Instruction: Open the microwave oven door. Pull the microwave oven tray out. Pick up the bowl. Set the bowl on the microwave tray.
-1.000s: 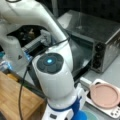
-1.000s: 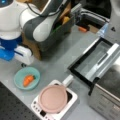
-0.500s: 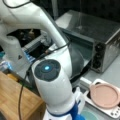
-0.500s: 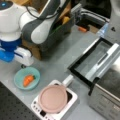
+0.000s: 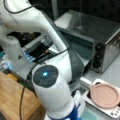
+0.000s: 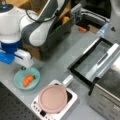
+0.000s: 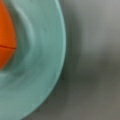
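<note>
**Arm low over the bowl, oven already laid open**

A grey tabletop carries the whole scene, with a wooden bench at about nine o'clock from the oven in a front view. The microwave oven sits at the table's far side, its three black knobs stacked down the front. In a front view the microwave oven door is swung down flat, and the dark microwave oven tray appears drawn forward over it, presumably so something can be set down from above; where tray ends and door begins is hard to separate.

At roughly eight o'clock from the open door lies the bowl, mint green, resting on the table with an orange carrot-like piece inside. Just at its four o'clock stands a white base bearing a pink disc, apart from the bowl.

The gripper hangs at the bowl's twelve o'clock edge, close above the rim, a placing that suits a rim grasp. The wrist view is filled by the bowl's rim and the orange piece, with no fingers showing, but the jaws stand fully open and grip nothing. The bowl is not yet lifted.
</note>
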